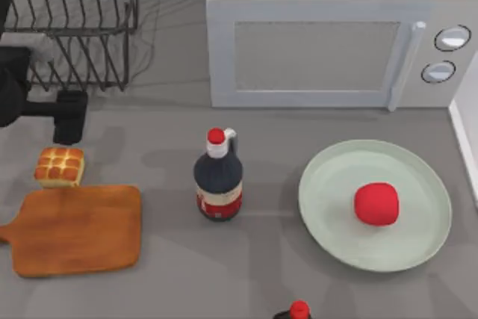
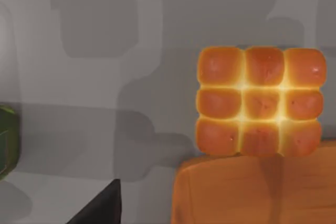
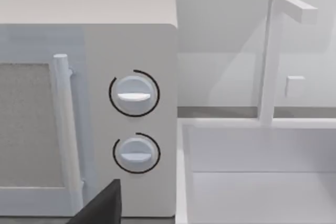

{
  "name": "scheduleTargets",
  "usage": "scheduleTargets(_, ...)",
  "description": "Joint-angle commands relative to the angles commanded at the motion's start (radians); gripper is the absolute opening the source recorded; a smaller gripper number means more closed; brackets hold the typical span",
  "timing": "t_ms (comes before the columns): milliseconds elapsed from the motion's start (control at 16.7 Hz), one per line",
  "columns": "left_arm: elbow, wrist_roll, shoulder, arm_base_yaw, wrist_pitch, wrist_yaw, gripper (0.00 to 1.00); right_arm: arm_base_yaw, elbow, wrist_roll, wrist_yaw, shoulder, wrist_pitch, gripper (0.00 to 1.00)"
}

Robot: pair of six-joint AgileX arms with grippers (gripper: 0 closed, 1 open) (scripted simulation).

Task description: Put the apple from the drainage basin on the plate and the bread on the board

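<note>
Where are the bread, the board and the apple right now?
bread [image 1: 59, 166], top view, middle of its scored top.
board [image 1: 78, 230], top view, centre of its wooden face.
apple [image 1: 376, 203], top view, middle of its red top.

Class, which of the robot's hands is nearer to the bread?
Left. The left hand hovers just behind the bread; the right hand faces the microwave across the table.

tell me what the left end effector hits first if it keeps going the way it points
Probably the bread: the left end effector points down toward it from just behind, and the board lies just beyond. Height above the table is unclear.
</note>
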Motion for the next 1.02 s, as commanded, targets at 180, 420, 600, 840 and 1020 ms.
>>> scheduleTargets(180, 0.145, -0.003, 0.184, -0.012, -0.105, 0.001, 1.00, 0.000, 0.000, 0.000, 0.000, 0.000, 0.000, 1.00)
scheduleTargets(420, 0.251, -0.005, 0.296, -0.021, -0.188, 0.002, 1.00, 0.000, 0.000, 0.000, 0.000, 0.000, 0.000, 1.00)
scheduleTargets(600, 0.255, -0.005, 0.300, -0.021, -0.192, 0.002, 1.00, 0.000, 0.000, 0.000, 0.000, 0.000, 0.000, 1.00)
scheduleTargets(840, 0.243, -0.002, 0.304, -0.019, -0.176, 0.002, 1.00, 0.000, 0.000, 0.000, 0.000, 0.000, 0.000, 1.00)
scheduleTargets(1020, 0.204, -0.002, 0.335, -0.019, -0.106, 0.002, 1.00, 0.000, 0.000, 0.000, 0.000, 0.000, 0.000, 1.00)
